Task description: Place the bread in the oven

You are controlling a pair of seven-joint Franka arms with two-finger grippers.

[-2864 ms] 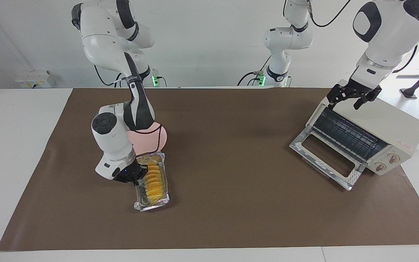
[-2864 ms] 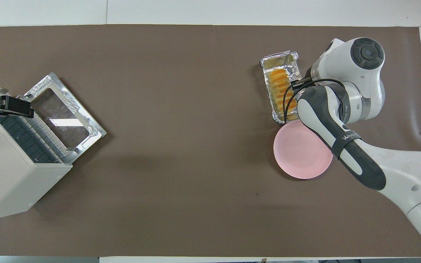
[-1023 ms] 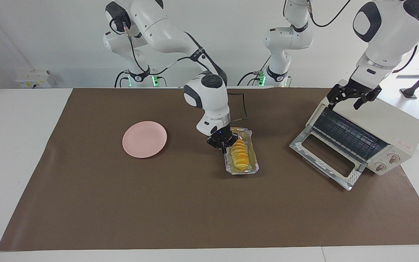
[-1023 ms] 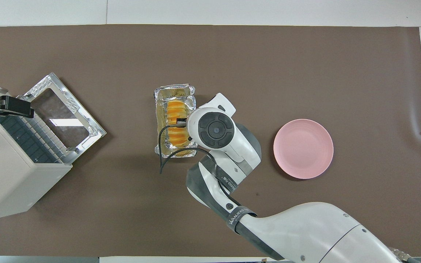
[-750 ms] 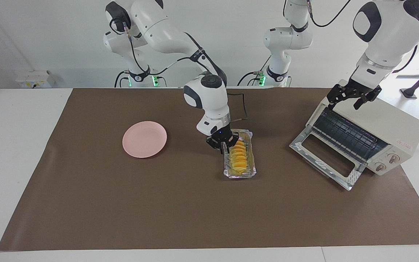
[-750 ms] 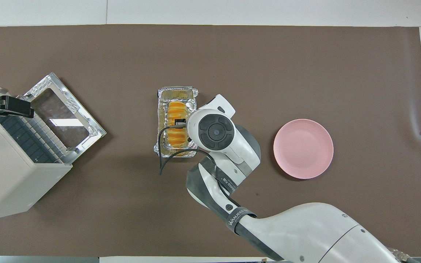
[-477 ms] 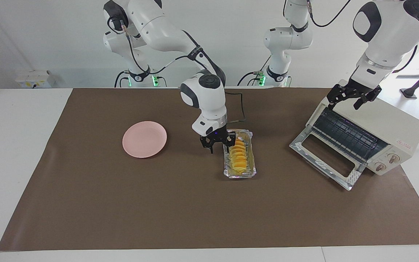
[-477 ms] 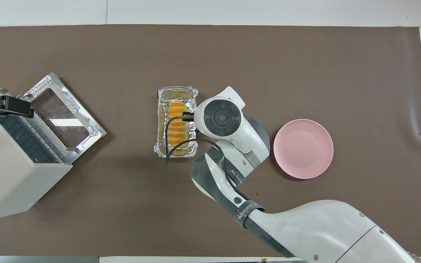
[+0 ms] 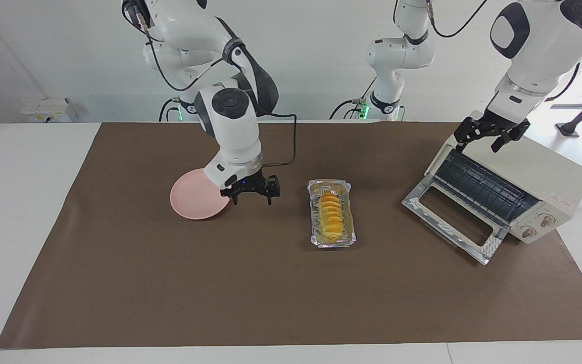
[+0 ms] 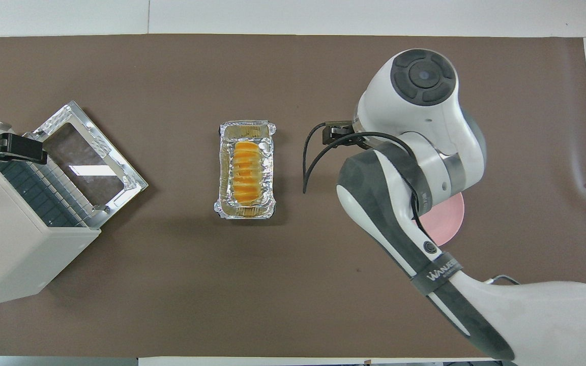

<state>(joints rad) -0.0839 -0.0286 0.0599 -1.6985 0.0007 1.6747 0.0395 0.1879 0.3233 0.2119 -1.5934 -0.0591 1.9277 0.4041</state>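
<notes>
Bread (image 9: 331,216) in foil tray (image 9: 314,230), mat centre: light, soft; grip tray's long rims. Right gripper (image 9: 250,194) spread, empty; left gripper (image 9: 488,135) spread over oven (image 9: 538,177).

One bread (image 9: 332,216) loaf, in one foil tray (image 9: 315,233). One pink plate (image 9: 190,205). One oven (image 9: 548,174), with one door (image 9: 452,222) hanging open, one wire rack (image 9: 480,189) inside and two knobs (image 9: 537,225) on its front. One brown mat (image 9: 291,303) spread over the one worktop (image 9: 18,202). Two arms are at work, so two end effectors: the right end effector (image 9: 252,196) and the left end effector (image 9: 488,135). A third arm (image 9: 402,50) stands by the wall.
</notes>
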